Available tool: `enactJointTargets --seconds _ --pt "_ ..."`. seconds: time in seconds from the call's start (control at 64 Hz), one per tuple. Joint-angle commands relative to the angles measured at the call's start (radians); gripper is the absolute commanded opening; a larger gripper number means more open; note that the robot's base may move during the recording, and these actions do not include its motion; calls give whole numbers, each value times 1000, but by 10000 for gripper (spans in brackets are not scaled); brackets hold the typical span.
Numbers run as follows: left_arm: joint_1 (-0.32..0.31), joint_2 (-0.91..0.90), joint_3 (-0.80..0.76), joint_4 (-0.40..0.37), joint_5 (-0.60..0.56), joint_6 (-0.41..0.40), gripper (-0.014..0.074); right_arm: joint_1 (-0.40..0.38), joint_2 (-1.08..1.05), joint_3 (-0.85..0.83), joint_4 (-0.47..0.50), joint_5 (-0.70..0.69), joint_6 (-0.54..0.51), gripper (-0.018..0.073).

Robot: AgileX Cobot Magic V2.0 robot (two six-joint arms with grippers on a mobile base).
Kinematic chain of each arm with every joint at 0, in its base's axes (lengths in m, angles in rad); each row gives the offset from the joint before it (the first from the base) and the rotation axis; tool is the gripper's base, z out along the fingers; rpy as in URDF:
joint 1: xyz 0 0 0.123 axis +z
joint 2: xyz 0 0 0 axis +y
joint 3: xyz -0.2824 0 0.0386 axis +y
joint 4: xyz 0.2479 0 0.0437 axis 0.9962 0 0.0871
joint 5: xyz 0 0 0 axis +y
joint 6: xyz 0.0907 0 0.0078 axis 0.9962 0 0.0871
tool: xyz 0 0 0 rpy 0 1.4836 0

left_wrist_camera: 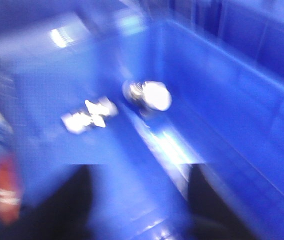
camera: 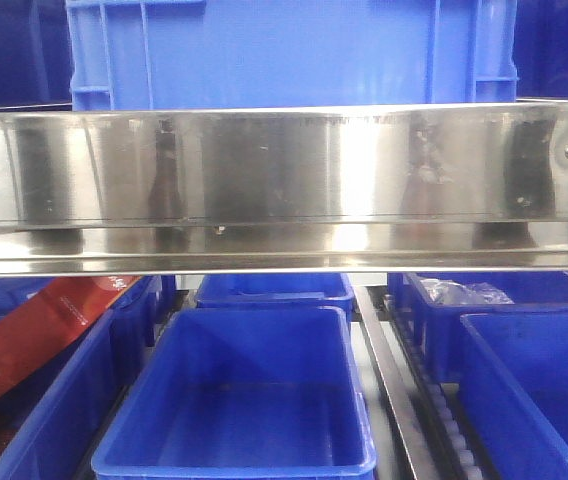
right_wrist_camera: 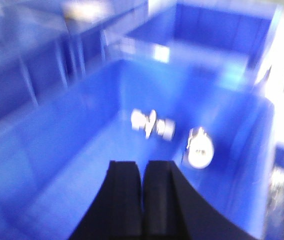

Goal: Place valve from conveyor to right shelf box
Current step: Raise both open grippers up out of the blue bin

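Both wrist views are blurred and look down into a blue box (left_wrist_camera: 232,105). Two shiny metal valves lie on its floor: a slim one (left_wrist_camera: 89,116) and a rounder one (left_wrist_camera: 149,95) beside it. My left gripper (left_wrist_camera: 137,172) hangs open above the box floor, short of the valves, with nothing between its fingers. In the right wrist view the same pair shows as a slim valve (right_wrist_camera: 152,124) and a round-faced valve (right_wrist_camera: 199,148) near the box wall (right_wrist_camera: 57,130). My right gripper (right_wrist_camera: 143,167) is shut and empty, a little short of them. The conveyor is partly in view.
In the front view a polished steel shelf rail (camera: 284,180) crosses the middle, with a blue crate (camera: 284,50) on top. Below it stand several blue bins, one in the centre (camera: 239,400) and one at the right (camera: 544,380). A red package (camera: 34,330) lies at the left.
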Motion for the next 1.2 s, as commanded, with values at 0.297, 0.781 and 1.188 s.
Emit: enactJointTargets --seconds 0.297,0.781,1.188 --pt "1 -98 17 76 58 -30 -111 -76 -248 302 -58 -73 29 -154" --pt "1 -400 617 76 -246 -58 -111 -80 -680 1006 -58 -452 29 -154" --pt "1 -999 1345 42 -617 -64 -111 -80 -1023 1368 -58 -502 29 -154"
